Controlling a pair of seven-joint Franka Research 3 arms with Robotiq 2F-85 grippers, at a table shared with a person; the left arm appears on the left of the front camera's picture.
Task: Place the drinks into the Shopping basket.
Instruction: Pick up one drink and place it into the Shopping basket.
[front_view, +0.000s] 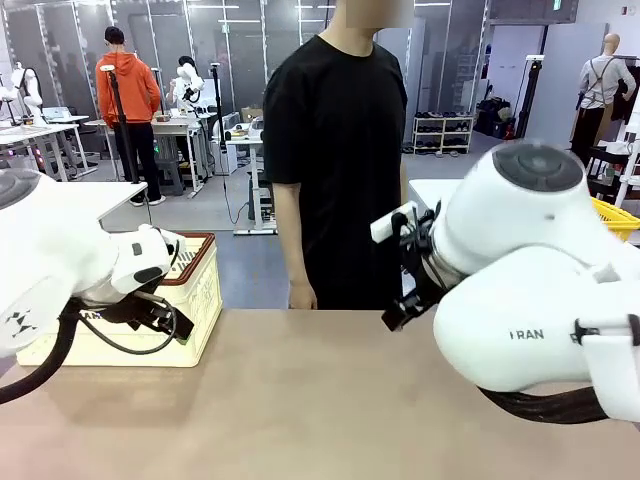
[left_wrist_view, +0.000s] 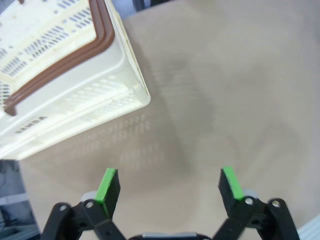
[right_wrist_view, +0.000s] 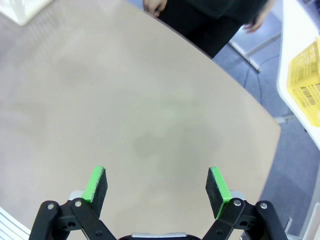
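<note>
Left hand (left_wrist_view: 169, 181) spread over bare desk (left_wrist_view: 235, 90), Shopping basket (left_wrist_view: 75, 107) upper left of frame; right hand (right_wrist_view: 157, 184) spread too, nothing pinched. Best grip drinks mid-body, upright, then lower inside basket rim

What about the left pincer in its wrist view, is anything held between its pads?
No, the left pincer stands open, with bare table showing between its green pads.

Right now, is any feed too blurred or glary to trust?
Front view: the white left arm looks soft and hides part of the cream slotted plastic basket. Left wrist view: basket washed out, faint slotted shadow on the tan table. Right wrist view: even light, table edge looks bowed, probably the lens.
</note>
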